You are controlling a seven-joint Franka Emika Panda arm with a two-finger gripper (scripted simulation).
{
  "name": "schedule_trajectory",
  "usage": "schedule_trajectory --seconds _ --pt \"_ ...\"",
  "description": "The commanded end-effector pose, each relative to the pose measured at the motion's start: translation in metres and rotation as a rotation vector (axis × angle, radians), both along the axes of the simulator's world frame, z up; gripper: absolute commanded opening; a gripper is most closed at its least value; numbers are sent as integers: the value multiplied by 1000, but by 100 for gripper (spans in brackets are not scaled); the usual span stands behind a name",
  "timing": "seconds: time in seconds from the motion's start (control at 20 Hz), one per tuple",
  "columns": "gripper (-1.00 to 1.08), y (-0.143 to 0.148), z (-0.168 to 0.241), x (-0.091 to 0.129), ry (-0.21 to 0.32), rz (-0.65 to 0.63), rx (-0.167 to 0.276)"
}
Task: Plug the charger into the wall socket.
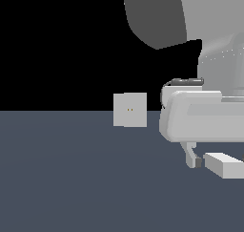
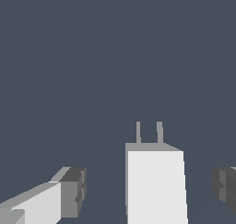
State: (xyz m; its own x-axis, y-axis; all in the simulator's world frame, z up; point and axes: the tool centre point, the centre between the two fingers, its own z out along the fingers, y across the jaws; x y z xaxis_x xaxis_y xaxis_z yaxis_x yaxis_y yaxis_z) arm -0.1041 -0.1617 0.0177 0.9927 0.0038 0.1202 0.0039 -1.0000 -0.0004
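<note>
The charger (image 2: 155,184) is a light grey block with two thin prongs (image 2: 148,132) at its far end. In the wrist view it lies on the dark floor between my fingers, with a gap on each side. My gripper (image 2: 148,187) is open around it, holding nothing. In the exterior view the charger (image 1: 224,165) lies at the right, beside one visible finger (image 1: 192,158); the other finger is hidden. The wall socket (image 1: 129,110), an upright square plate with two tiny holes, stands farther back toward the exterior view's left, well apart from the charger.
The dark grey-blue floor (image 1: 71,178) spreads across the scene. The arm's large pale body (image 1: 205,116) fills the exterior view's upper right, above the charger.
</note>
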Motion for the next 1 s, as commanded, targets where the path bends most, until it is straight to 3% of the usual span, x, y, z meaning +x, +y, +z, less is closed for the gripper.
schedule_trajectory --seconds 0.0,0.1,0.15,0.95 --pt "100 0 -5 1 -1 0 0" --pt "100 0 -6 1 -1 0 0" --pt "-100 0 -6 1 -1 0 0" --pt "-100 7 -2 4 -1 -9 0"
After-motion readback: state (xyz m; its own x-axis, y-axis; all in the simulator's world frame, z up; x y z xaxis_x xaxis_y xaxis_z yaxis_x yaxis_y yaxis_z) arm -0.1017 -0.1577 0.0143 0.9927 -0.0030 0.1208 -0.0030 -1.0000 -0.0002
